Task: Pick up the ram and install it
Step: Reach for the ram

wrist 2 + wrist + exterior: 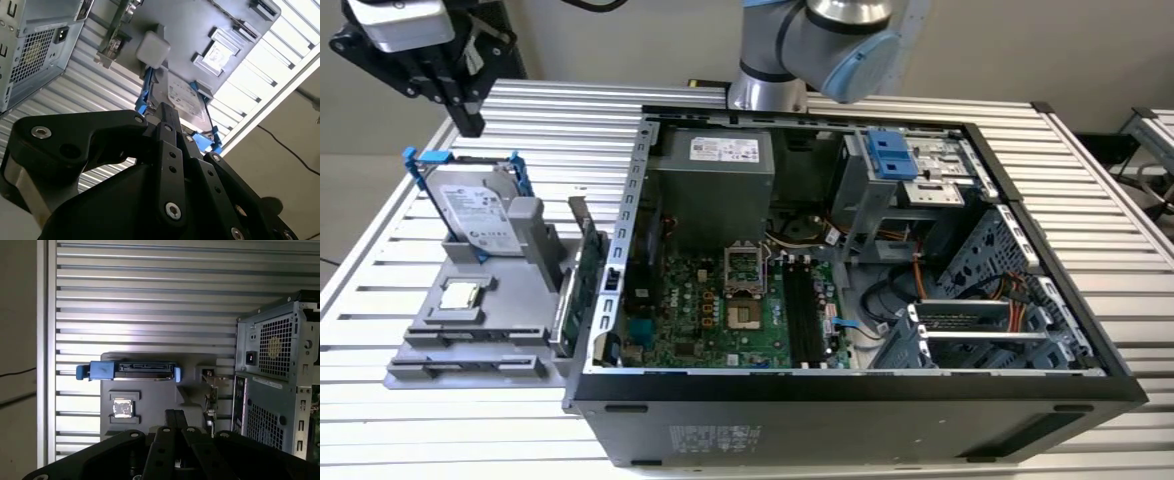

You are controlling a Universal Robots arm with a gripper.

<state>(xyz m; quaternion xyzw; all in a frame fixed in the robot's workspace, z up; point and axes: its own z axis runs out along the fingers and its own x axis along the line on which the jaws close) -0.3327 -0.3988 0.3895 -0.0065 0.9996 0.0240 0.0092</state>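
Observation:
The ram [562, 318] is a thin dark stick in a slot at the near end of the grey holder [467, 345] in the exterior view. The holder sits on the table at the exterior view's left. My gripper [470, 124] hangs high above the holder, near the hard drive. Its black fingers are shut with nothing between them. In both wrist views the fingertips [175, 415] [167, 112] meet, pointing toward the holder [150, 390]. The black memory slots [803, 315] lie on the motherboard inside the open computer case [854, 385].
On the holder also stand a silver hard drive in a blue frame [474, 210], a processor chip [460, 296] and a green expansion card [591, 255]. The arm's base [781, 60] rises behind the case. The slatted metal table [374, 290] ends close to the holder's outer side.

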